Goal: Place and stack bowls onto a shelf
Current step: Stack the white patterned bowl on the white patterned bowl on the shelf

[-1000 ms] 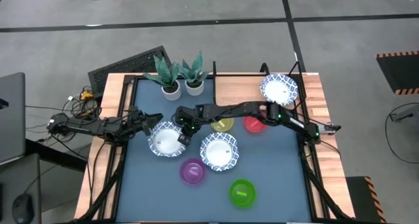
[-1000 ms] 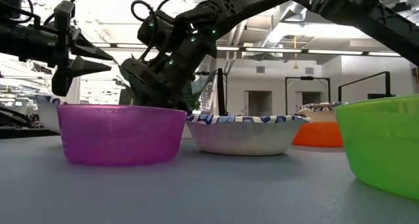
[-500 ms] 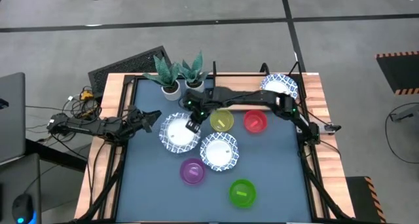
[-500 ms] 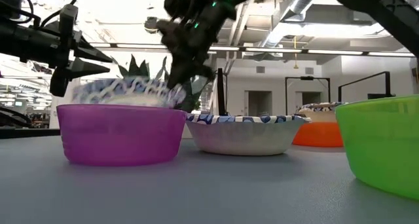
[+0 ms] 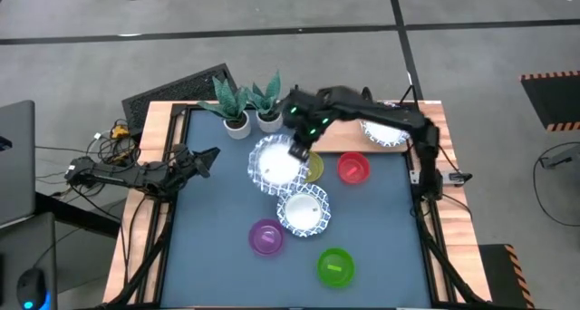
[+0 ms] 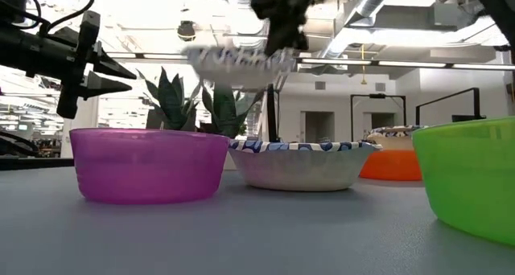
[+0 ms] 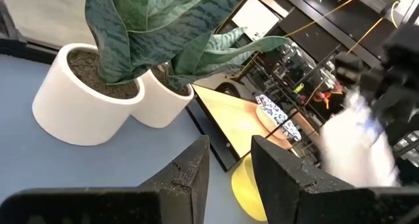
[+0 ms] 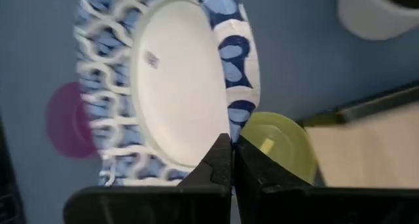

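One patterned bowl, seemingly blurred, hangs in clenched right jaws; left jaws released.

Both arms are dark, slim and jointed, with black cables along the links. Small green lights glow on the right arm. Each ends in two black, tapered fingers.
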You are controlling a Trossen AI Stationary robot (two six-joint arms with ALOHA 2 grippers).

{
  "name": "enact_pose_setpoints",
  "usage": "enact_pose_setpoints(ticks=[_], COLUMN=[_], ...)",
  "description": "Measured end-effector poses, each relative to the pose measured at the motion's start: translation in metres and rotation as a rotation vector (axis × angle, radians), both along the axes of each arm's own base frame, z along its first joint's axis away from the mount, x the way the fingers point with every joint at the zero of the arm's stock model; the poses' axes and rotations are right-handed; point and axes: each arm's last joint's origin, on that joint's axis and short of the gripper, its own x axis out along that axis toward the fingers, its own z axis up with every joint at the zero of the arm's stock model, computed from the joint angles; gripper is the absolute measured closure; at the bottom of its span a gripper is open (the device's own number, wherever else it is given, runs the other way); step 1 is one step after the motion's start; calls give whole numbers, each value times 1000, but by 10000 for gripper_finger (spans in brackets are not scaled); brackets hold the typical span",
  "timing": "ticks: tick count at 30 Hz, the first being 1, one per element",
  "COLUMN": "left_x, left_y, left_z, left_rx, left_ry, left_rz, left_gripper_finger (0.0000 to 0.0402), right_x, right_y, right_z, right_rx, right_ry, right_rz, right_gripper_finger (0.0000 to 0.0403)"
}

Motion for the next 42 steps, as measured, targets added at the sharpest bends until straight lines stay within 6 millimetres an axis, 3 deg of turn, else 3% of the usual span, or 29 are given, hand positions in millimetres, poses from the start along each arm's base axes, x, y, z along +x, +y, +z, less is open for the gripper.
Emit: enact_pose_setpoints(ticks=[8, 14, 19, 22, 31, 39, 42], left_x=[0, 0, 0, 0, 0, 0, 0], left_y=[0, 0, 0, 0, 0, 0, 0], left_z=[-2, -2, -2, -2, -2, -2, -2], left_rx=[2, 1, 1, 1, 0, 5, 6], left_ry=[18, 17, 18, 19, 18, 23, 24], left_rz=[0, 0, 2, 2, 3, 5, 10], left_gripper_finger=[303, 303, 303, 303, 303, 303, 303], right_x=[-81, -141, -170, -179, -229, -264, -268], right_y=[-61, -118, -152, -164, -199, -215, -217], right_z=[42, 41, 37, 34, 31, 31, 31], right_rx=[-48, -208, -283, -280, -154, -98, -89], right_ry=[61, 300, 383, 400, 319, 296, 296], right_rz=[-189, -266, -194, -176, -340, -512, -553], right_gripper_finger=[381, 381, 381, 381, 381, 381, 381])
